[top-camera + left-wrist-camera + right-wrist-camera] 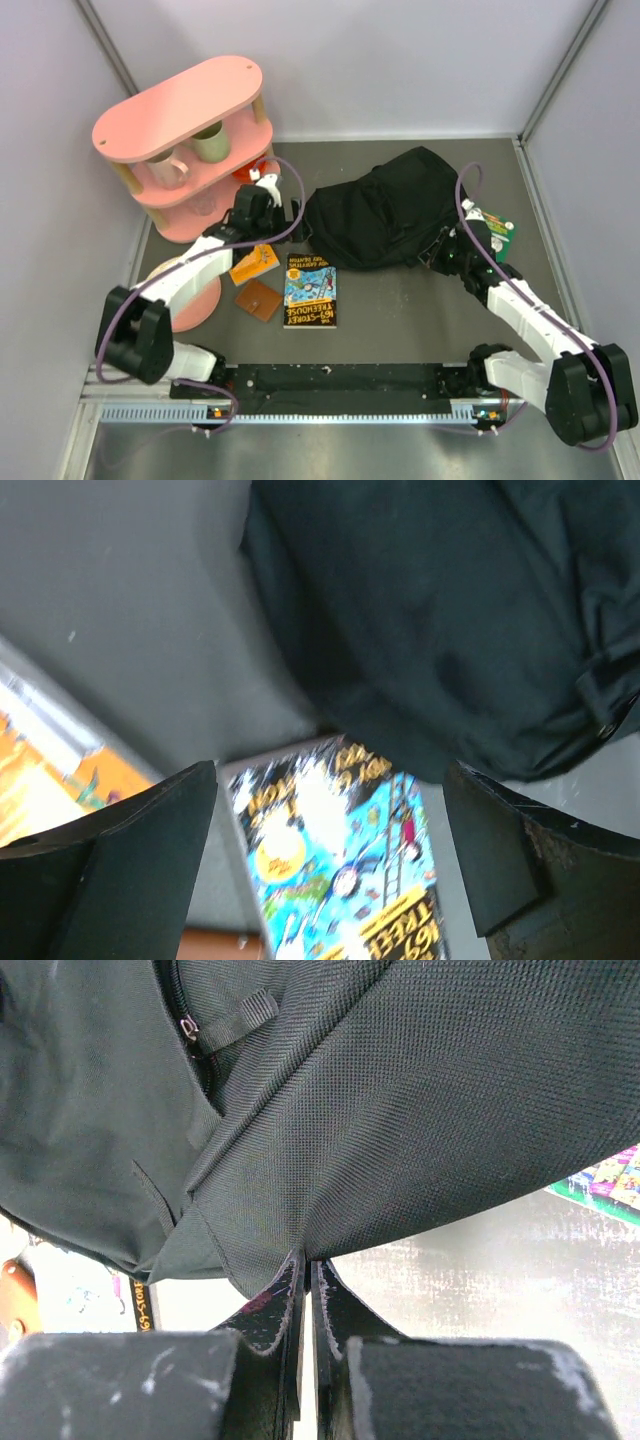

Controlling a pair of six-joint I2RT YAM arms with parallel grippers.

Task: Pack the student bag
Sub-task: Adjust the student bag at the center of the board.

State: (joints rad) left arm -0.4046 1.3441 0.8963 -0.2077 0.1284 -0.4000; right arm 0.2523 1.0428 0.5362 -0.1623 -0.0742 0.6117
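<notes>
Sagging on the table (400, 310), the student bag (385, 210) has a fabric fold nipped in the tightly closed right gripper (308, 1262). Wide apart and empty stands the left gripper (330, 780); between its jaws lies the book (340, 880) titled "Treehouse", bag edge just beyond.

On the bright blue and yellow illustrated paperback book (311, 290), the title "169-STOREY TREEHOUSE" is printed in yellow on a black band and is seen upside down from above. In the left wrist view only "169" and "TREE" can be made out. Lettering on the small orange booklet (254, 264) and the green-covered book (500, 235) cannot be read.
</notes>
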